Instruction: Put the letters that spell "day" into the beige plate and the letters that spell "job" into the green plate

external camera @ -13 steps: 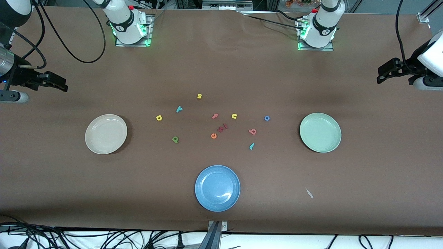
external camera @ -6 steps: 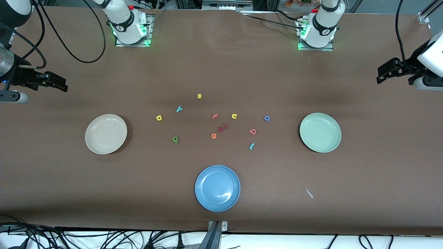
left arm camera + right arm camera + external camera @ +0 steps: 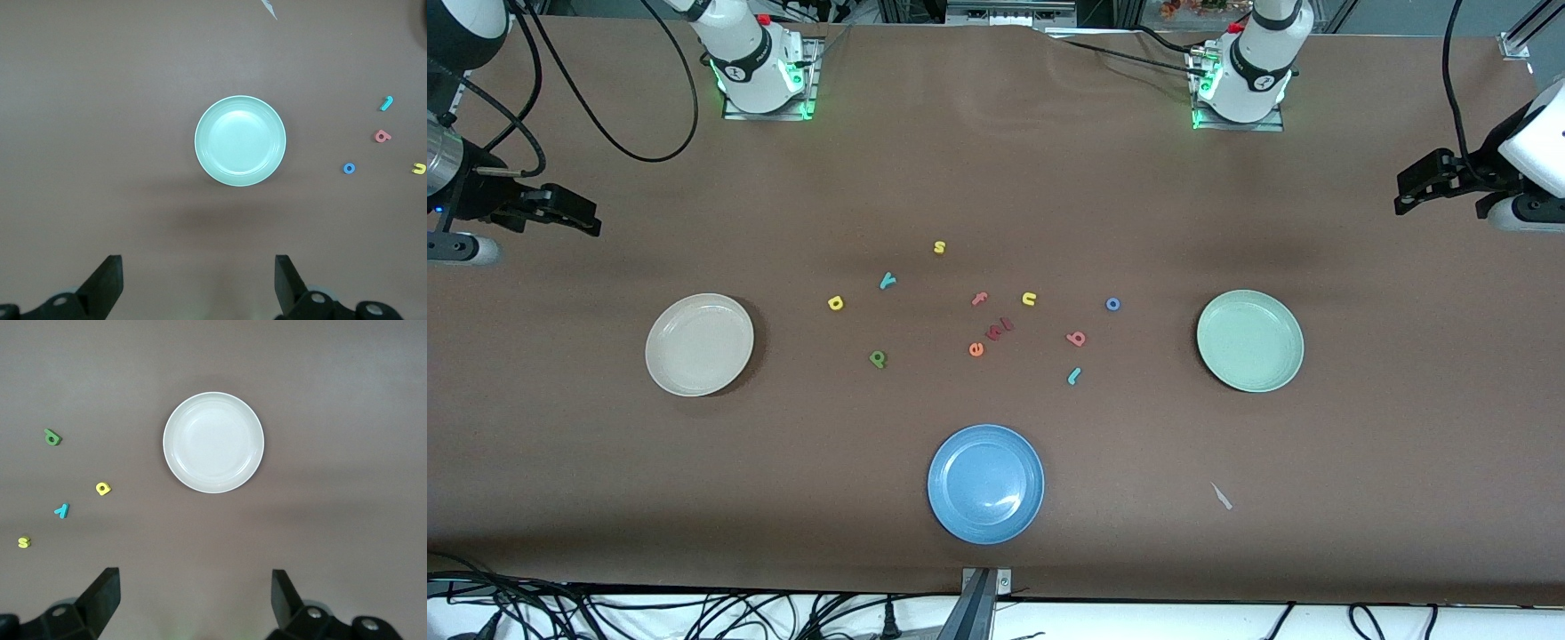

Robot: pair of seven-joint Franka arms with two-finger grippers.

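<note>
Letters: all loose mid-table, none plated. Yellow letter point(image 3: 835, 303), teal y point(image 3: 887, 281), green letter point(image 3: 878, 358) near beige plate point(image 3: 699, 344); b point(image 3: 1077, 338), o point(image 3: 1112, 304), j point(image 3: 1074, 376) near green plate point(image 3: 1249, 340). Plates empty. Right gripper point(image 3: 193, 600) over beige plate's table end, left gripper point(image 3: 199, 283) over green plate's end, jaws wide, nothing held.

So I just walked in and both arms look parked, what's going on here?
Nothing is being handled yet. The left gripper and right gripper hang open, each arm waiting at its own end of the table. The small foam letters all lie on the brown table between the round beige plate and the pale green plate, both empty.
</note>
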